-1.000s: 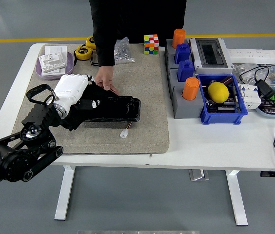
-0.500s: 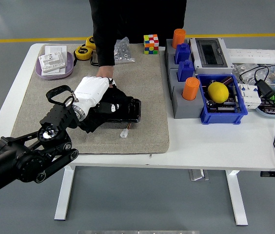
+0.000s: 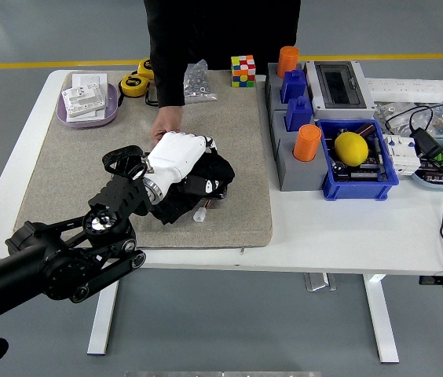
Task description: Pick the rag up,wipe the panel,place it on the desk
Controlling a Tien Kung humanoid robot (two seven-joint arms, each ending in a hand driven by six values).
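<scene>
A: Rag (image 3: 210,174) — where does it lie?

B: The black rag is bunched on top of the dark panel (image 3: 206,196), near the middle of the grey mat (image 3: 237,133). The left robot hand (image 3: 176,153), white-shelled, holds the rag with its fingers closed on the cloth.

A: Is anyone else touching it?

B: A person stands at the far side; one hand (image 3: 166,126) reaches down just behind the robot hand, at the panel's far edge.

A: How much open room is around it?

B: Bare mat lies to the left, to the right up to the mat's edge, and on the far side. A small white connector (image 3: 199,214) lies just in front of the panel, with only a narrow strip of mat before the near edge. Bare white surface (image 3: 347,228) stretches to the right along the near side. The blue bin (image 3: 359,188) with a yellow ball (image 3: 352,148) stands well apart on the right.
</scene>
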